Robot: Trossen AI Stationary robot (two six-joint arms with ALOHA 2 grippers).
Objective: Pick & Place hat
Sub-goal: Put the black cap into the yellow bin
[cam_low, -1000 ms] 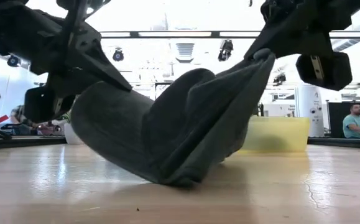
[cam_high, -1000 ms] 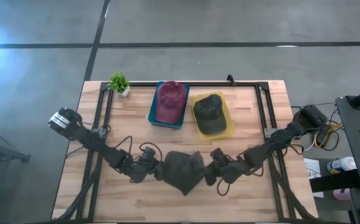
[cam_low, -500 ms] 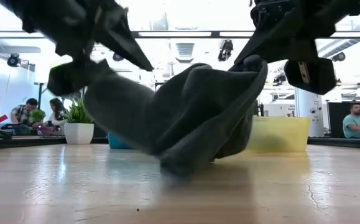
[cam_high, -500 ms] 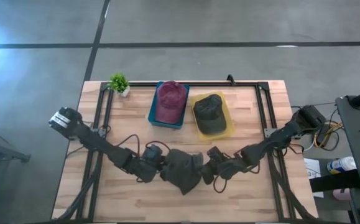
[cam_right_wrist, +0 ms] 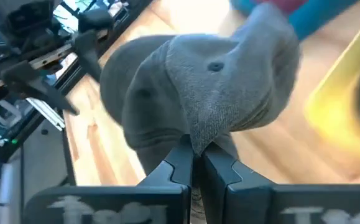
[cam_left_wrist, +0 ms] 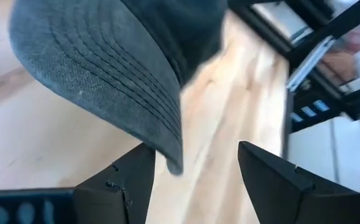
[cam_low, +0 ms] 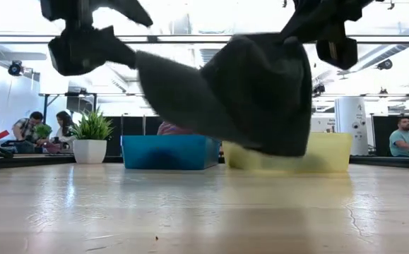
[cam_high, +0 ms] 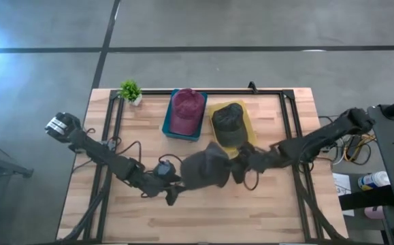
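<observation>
The right pincer is closed tight on a pinch of crown fabric and alone carries the grey hat, which hangs clear of the counter near its middle, just in front of the yellow bin. The left pincer stands partly open and holds nothing, just beside the hat's brim on the side toward the counter's left edge.

The hat looks light and soft: its crown bunches and folds where it is pinched, so it will likely sag and swing in transit. The stitched brim appears stiffer and keeps its curve. A fold of crown cloth gives the fingers something to bite; the brim edge would be the firmer alternative. The cloth seems unlikely to slip or be harmed.
</observation>
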